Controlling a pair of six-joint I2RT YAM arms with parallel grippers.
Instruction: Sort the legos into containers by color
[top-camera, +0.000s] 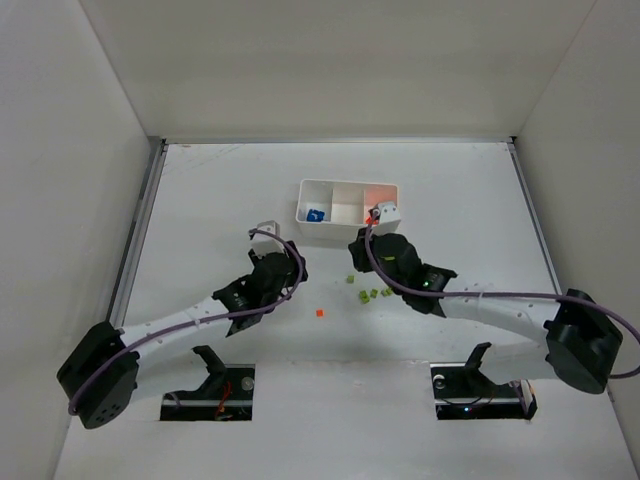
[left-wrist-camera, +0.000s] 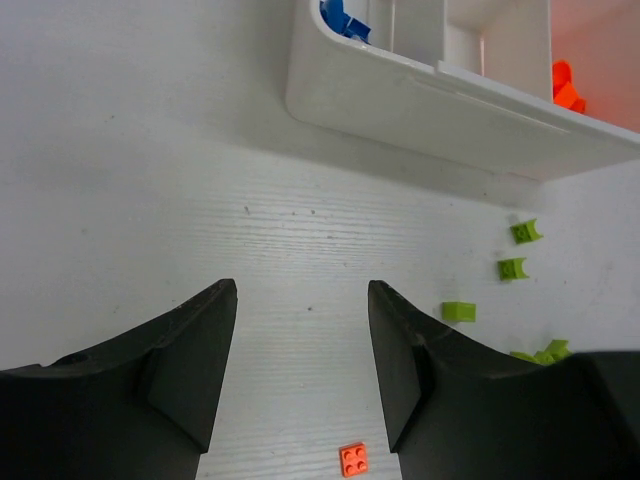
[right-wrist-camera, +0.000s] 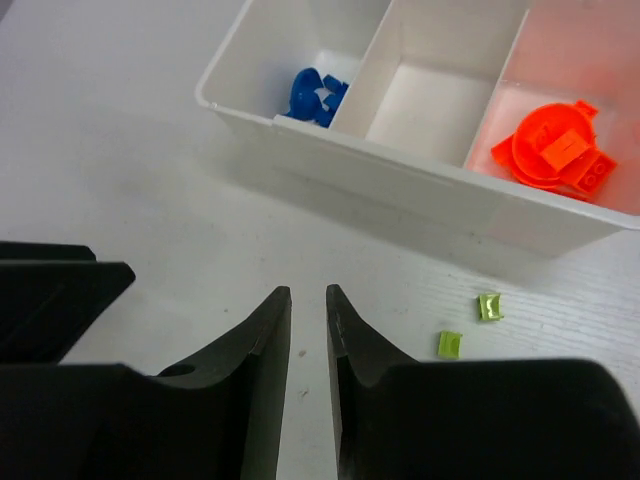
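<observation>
Working in a lab test cell

I am sitting bolted at the bottom edge of the frame on a bare white table (top-camera: 200, 190), and plain white panels (top-camera: 60, 150) are closing me in at left, right and top, while cables (top-camera: 500, 296) are trailing along my arms toward cut-outs (top-camera: 210, 393) near my bases.

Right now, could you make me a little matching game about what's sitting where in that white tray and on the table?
Things:
1. blue legos
2. orange-red legos
3. yellow-green legos
4. middle compartment

Places or states:
A. loose on the table, outside the tray
B. tray's right compartment in the overhead view
C. holds nothing
D. tray's left compartment in the overhead view

Pairs: 1-D, 2-B, 3-A, 4-C
</observation>
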